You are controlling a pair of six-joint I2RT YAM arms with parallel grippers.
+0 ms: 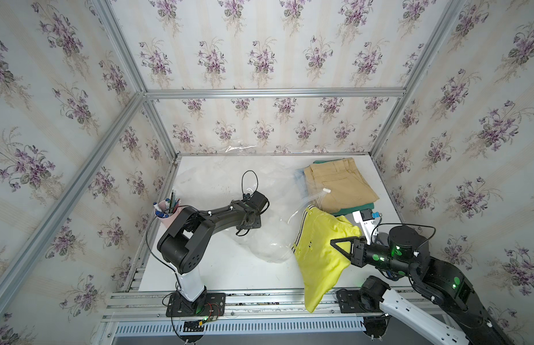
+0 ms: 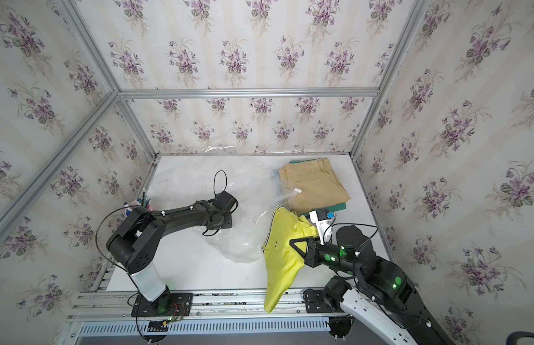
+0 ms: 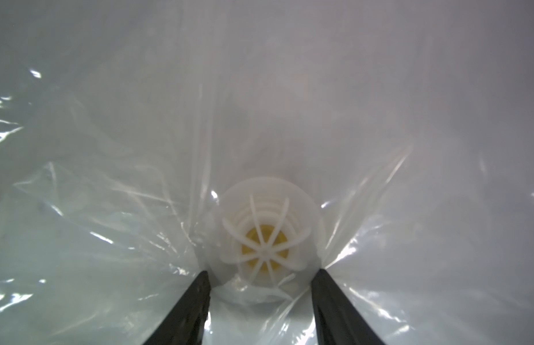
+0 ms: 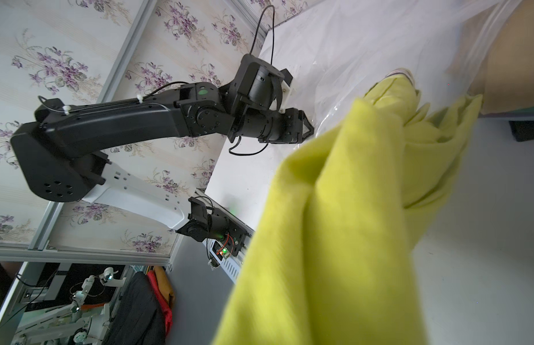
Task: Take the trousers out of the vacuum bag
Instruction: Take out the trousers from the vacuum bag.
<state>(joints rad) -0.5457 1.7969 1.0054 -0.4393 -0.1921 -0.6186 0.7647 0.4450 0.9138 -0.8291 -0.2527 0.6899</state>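
We see the yellow trousers [image 1: 316,254] as a bright, soft, crumpled length of cloth hanging off the right gripper [image 1: 334,242], whose black jaws are pinched tight on a fold near the middle. A waistband [image 1: 301,230] of dark and pale stripes runs along the upper left edge. The lower end droops past the front edge of the table [image 1: 229,268] onto the metal rail. In the right wrist view the cloth looks fuzzy and fills much of the picture, with the waistband end just beside the clear plastic. The vacuum bag [image 1: 259,233] is a wide, crinkled, transparent sheet lying across the middle and back of the table. It catches white glints, and its zip edge with a small white slider [image 1: 326,190] lies over the khaki trousers [image 1: 337,185]. Those sit folded flat at the far right on top of the teal trousers [image 1: 358,209], with a pale blue edge showing beside them. We cannot tell whether this stack lies inside the plastic. The left gripper [image 3: 261,274] points down at the bag. Its jaws are partly apart, and its fingertips [image 3: 200,286] stand on either side of the round white valve [image 3: 264,236], at its rim. We cannot tell whether they are clamped on it. A pink pen cup [image 1: 165,213] stands at the left edge.
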